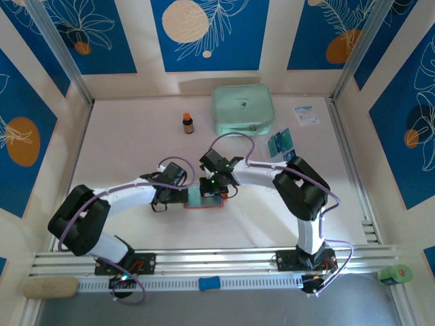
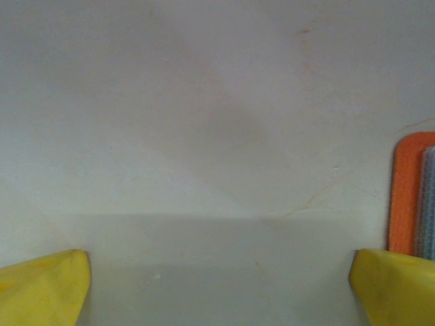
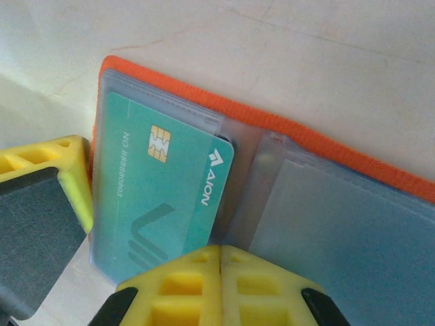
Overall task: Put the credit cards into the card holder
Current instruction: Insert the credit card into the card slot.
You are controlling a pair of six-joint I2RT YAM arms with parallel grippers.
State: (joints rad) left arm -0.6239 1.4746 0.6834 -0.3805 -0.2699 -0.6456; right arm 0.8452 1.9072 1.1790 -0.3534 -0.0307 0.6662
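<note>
Centrally placed: the open card holder between two grippers

Overhead, the small orange-red fold card holder (image 1: pixel 204 206) lies spread open near the middle of the white table (image 1: pixel 122 136). One teal-blue plastic credit card (image 3: pixel 163 197), with a chip and pale print, sits in its left clear sleeve. Whether it is fully seated cannot be told. The other teal credit cards (image 1: pixel 281 144) lie in a loose pile well apart, toward the right wall.

Along the far edge stand a large mint-green zip case (image 1: pixel 242 109), a small brown bottle (image 1: pixel 188 123) and a white paper slip (image 1: pixel 306 115). Bare table lies open to the left of the holder and between it and the aluminium rail (image 1: pixel 224 258) at the near edge. Blue-panelled walls (image 1: pixel 27 136) close the other three sides.

The left arm reaches in from the lower left, its forearm running across the table. The left gripper (image 1: pixel 170 197) stands just beside the holder's left edge, its yellow fingers (image 2: pixel 47 288) spread wide with only table between them, and one fingertip sits just beside the orange rim.

The right arm bends at its elbow on the right and reaches leftward. The right gripper (image 1: pixel 215 193) is over the holder, its yellow fingertips (image 3: pixel 183 285) pressed together at the card's near edge, with nothing visible between them.
</note>
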